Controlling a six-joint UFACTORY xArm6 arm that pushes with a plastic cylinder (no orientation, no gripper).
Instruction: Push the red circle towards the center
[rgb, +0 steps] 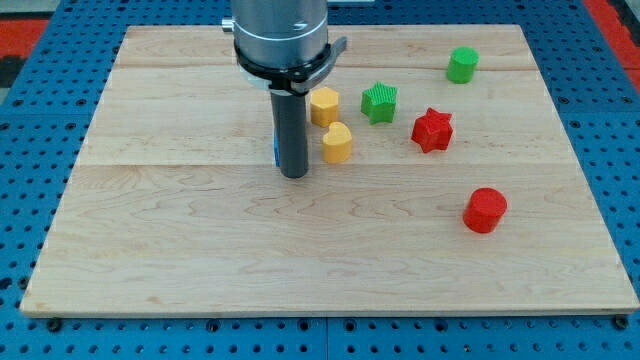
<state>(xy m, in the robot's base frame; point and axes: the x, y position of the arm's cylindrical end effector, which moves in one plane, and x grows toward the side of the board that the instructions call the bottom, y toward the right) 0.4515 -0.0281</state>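
The red circle (485, 210) lies on the wooden board (200, 250) at the view's lower right. My tip (293, 174) stands near the board's middle, far to the left of the red circle and apart from it. A yellow heart block (338, 142) is just right of the rod. A sliver of a blue block (276, 148) shows behind the rod's left side, mostly hidden.
A yellow hexagon block (324, 105) lies above the yellow heart. A green star (379, 102) and a red star (432, 130) lie right of it. A green cylinder (462, 65) is at the upper right. Blue pegboard surrounds the board.
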